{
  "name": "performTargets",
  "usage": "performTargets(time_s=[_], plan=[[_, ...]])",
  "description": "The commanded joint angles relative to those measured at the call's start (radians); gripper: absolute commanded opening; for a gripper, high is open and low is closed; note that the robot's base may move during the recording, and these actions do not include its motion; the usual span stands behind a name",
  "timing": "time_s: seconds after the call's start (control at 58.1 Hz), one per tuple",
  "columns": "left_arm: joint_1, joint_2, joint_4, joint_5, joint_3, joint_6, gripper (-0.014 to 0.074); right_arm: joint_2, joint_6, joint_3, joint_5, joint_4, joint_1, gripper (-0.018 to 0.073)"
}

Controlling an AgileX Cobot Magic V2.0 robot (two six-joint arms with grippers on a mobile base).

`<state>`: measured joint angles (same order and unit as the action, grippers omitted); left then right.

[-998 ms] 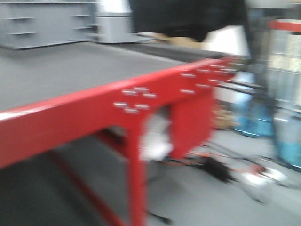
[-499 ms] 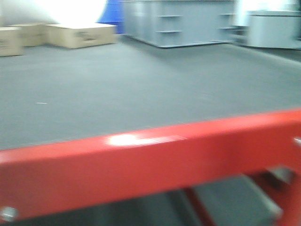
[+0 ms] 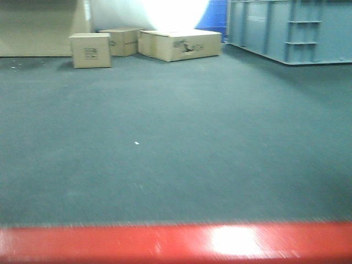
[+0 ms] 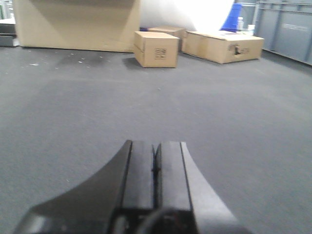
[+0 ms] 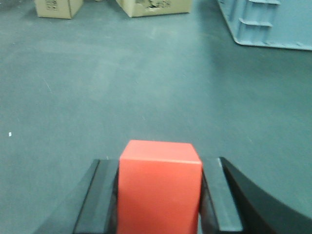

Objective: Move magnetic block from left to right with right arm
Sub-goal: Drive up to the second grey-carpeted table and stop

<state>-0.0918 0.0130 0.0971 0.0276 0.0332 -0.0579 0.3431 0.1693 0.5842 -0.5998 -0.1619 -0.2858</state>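
Note:
The magnetic block [image 5: 160, 187], a plain bright-red cube, fills the bottom middle of the right wrist view. My right gripper [image 5: 160, 168] is shut on it, one black finger pressed against each side face. In the left wrist view my left gripper [image 4: 155, 153] is shut with nothing in it, its two black fingers meeting along a thin seam above the dark grey surface. Neither gripper nor the block shows in the front view.
A grey mat surface [image 3: 176, 137] with a red front edge [image 3: 110, 242] fills the front view. Tan cardboard boxes [image 3: 90, 50] [image 3: 180, 44] stand at the far back, also in the left wrist view [image 4: 156, 48]. A grey-blue crate [image 3: 291, 27] stands back right.
The front view has swung from the red table frame and floor clutter to face the grey surface head-on, with the cardboard boxes now in sight.

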Motion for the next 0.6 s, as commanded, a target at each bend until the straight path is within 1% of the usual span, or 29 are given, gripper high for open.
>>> performTargets(time_s=[0.0,0.585], plan=[[-0.002,0.010,0.005,-0.085,0.008,0.006,-0.0126,0.010,-0.007,0.028,0.089,-0.014,0.005,0.0247],[-0.002,0.010,0.005,-0.085,0.008,0.006,-0.0126,0.010,-0.007,0.028,0.089,-0.014,0.005,0.0247]])
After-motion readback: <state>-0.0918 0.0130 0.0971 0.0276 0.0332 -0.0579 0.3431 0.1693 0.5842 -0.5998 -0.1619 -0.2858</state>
